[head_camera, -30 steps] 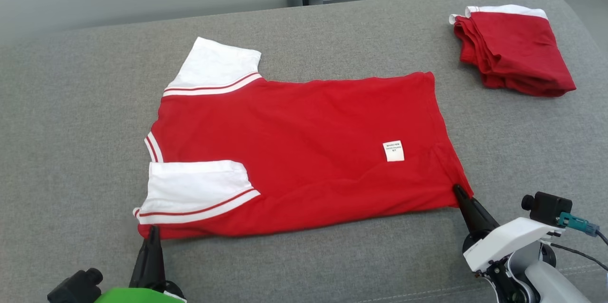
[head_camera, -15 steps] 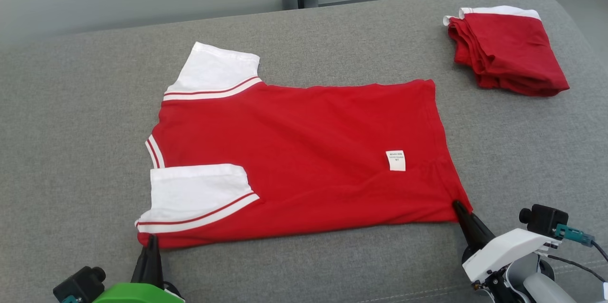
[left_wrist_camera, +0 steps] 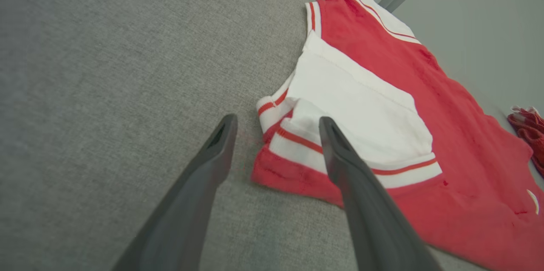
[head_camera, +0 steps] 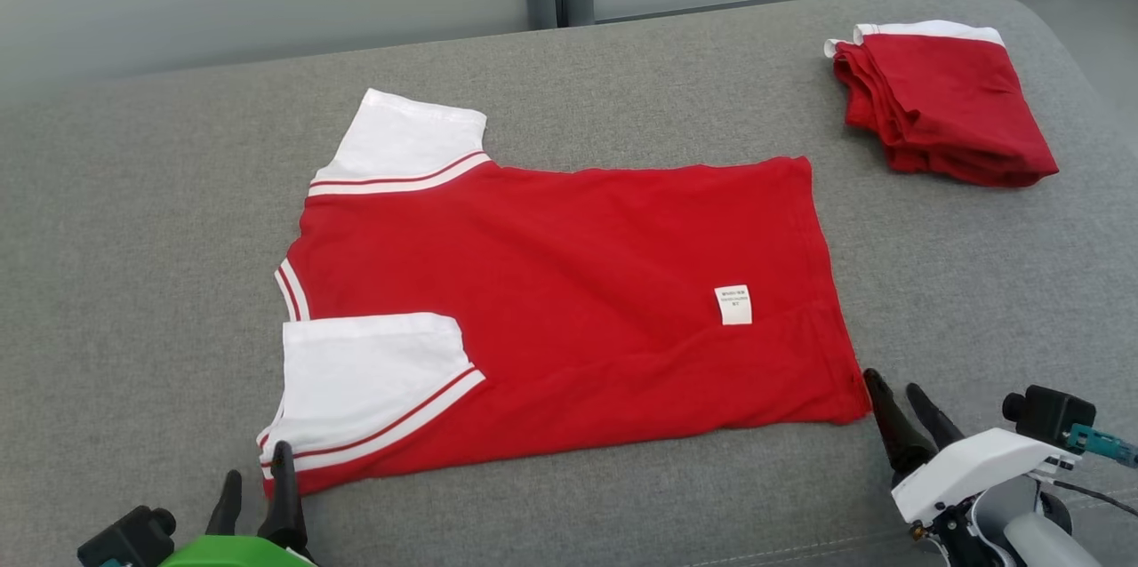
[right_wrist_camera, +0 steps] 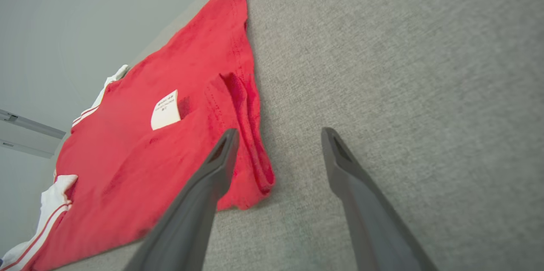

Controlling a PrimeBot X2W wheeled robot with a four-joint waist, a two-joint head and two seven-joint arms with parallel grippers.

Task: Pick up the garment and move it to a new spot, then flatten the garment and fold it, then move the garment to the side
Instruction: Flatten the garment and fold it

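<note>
Matt cloth shirt [head_camera: 569, 283] (perhaps cotton), coarse woven surface [head_camera: 133, 283]

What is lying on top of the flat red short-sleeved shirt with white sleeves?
One white sleeve with a red stripe is folded over the red shirt, and a small white label lies near the hem. The red cloth under that sleeve is covered.

Head view: from above, facing forward and down over the whole garment [head_camera: 569, 283]. Left wrist view: low and close at the garment's sleeve end. Right wrist view: low and close at its hem corner. All share the garment.
</note>
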